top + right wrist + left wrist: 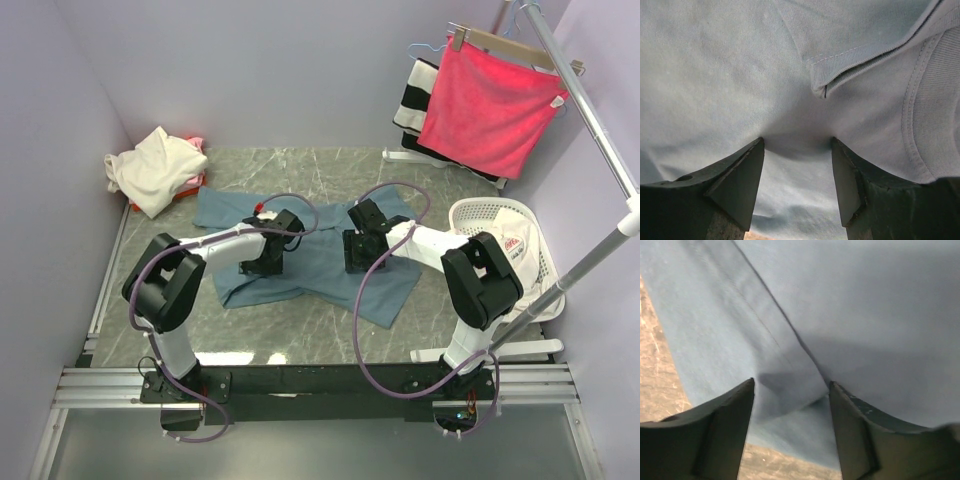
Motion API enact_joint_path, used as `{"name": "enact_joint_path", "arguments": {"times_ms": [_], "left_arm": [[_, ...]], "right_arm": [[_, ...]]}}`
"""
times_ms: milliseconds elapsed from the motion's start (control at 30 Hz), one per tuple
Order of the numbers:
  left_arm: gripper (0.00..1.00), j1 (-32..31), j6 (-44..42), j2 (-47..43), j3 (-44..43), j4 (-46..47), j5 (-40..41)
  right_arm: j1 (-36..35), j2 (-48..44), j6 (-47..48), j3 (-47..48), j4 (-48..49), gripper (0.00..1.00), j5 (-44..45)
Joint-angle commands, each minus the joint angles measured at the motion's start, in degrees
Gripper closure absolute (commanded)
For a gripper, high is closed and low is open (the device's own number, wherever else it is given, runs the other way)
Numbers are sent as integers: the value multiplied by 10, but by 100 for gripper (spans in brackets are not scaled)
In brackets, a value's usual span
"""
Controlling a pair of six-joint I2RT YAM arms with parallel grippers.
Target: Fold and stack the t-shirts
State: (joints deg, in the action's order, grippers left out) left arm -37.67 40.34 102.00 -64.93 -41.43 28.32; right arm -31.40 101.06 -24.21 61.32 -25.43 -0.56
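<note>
A dusty blue-grey t-shirt lies spread and rumpled in the middle of the marble table. My left gripper presses down on its left part. In the left wrist view the jaws stand apart over a folded edge of the blue cloth, near the hem and the bare table. My right gripper presses on the shirt's right part. Its jaws stand apart with cloth bulging between them, near the collar. A cream t-shirt lies bunched at the back left on a pink/red one.
A white basket at the right holds a white t-shirt with red print. Behind it a rack pole carries a bright pink-red towel on a hanger and a black-and-white striped cloth. Walls close in on both sides.
</note>
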Motion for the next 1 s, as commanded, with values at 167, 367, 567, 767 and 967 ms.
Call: {"name": "enact_joint_path", "arguments": {"times_ms": [167,367,567,767,967], "left_arm": [[74,25,2,-20,21,12,3],[99,39,25,-44,23,-17,21],[99,94,85,-147,42,-122,57],[99,167,126,-227,76,-166,64],[99,279,105,-284,140,-97,-40]], "right_arm": [[-6,26,-5,-18,8,38,5],[-6,29,-2,-20,9,38,5],[-5,40,0,-29,16,38,-7],[-5,42,17,-31,17,38,-18],[-5,30,28,-34,16,38,-30]]}}
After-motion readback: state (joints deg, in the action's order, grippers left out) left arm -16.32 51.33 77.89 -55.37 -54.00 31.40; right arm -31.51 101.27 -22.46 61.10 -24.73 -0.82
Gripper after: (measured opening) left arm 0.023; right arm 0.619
